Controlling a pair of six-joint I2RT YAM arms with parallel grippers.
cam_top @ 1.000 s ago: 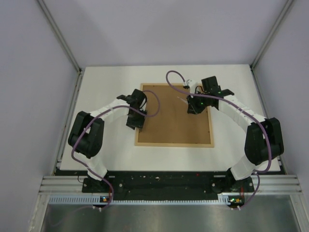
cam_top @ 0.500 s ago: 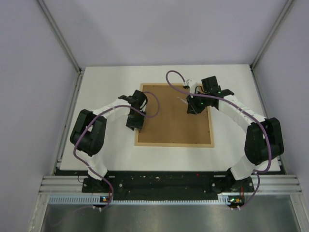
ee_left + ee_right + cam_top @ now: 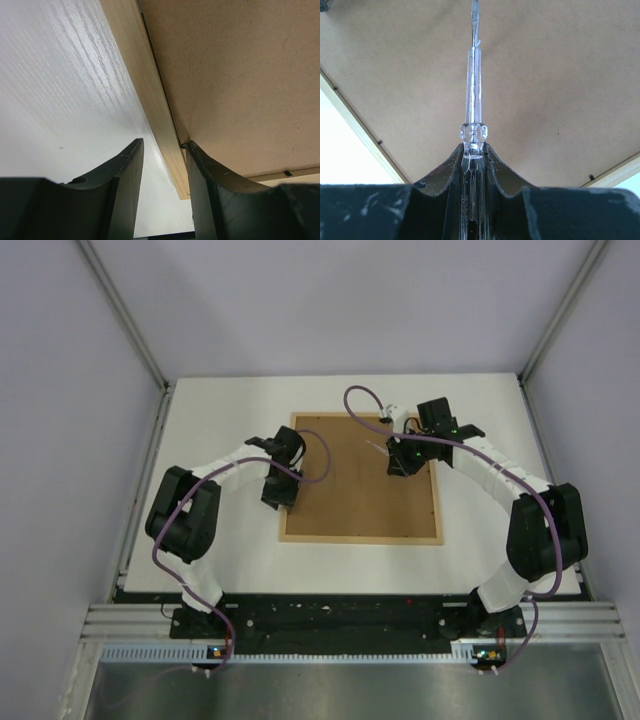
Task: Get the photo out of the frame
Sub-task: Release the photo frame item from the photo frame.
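The frame (image 3: 360,538) lies face down in the middle of the table, its brown fibreboard back (image 3: 350,485) up. The photo is hidden under that board. My left gripper (image 3: 277,496) is open at the frame's left side; in the left wrist view its jaws (image 3: 162,145) straddle the light-wood rail (image 3: 135,65), one finger over the table and the other on the board edge by a small metal tab (image 3: 183,145). My right gripper (image 3: 398,466) is shut on a clear-handled screwdriver (image 3: 473,75), whose blade points across the board (image 3: 545,90).
The white table (image 3: 220,420) is enclosed by grey walls with metal posts at the back corners. Small black retaining tabs (image 3: 590,176) sit along the frame's inner edge. A black rail and metal sill run along the near edge (image 3: 340,620).
The left arm's elbow has shifted slightly to the right, with its gripper staying at the frame's left rail. The right arm and screwdriver have not moved.
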